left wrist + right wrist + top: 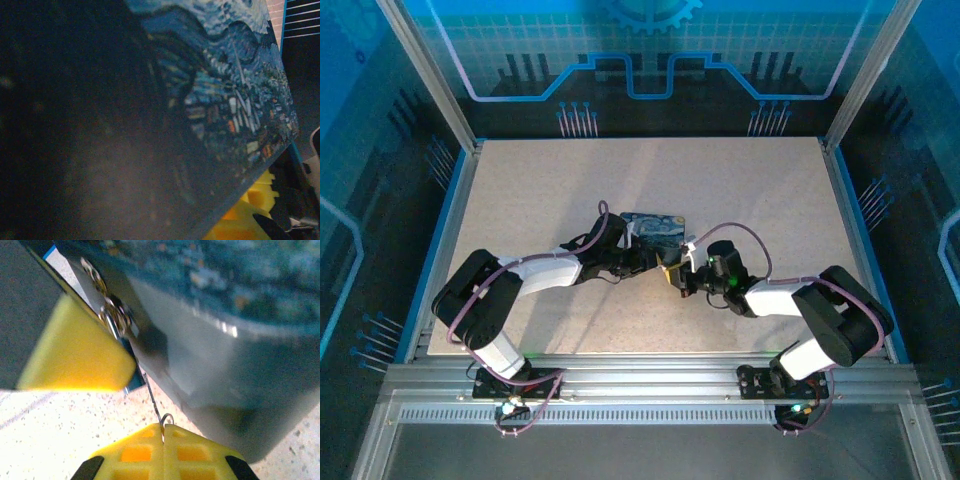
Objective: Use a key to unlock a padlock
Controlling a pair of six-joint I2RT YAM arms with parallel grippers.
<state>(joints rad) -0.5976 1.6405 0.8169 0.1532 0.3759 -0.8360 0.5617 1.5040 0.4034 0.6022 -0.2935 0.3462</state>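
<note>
Being pinched tight in the right gripper (163,440), the key (154,400) is pointed at the padlock (115,315) just ahead, apparently not unlocked yet; the left gripper (653,260) can't be judged clamped or apart.

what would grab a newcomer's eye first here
The dark-blue tin with its swirling starry-night painting sits at the centre of the table, both arms converging on it. In the right wrist view, the right gripper has its yellow pads shut on a thin metal key, close to silvery hardware on the tin's edge.
</note>
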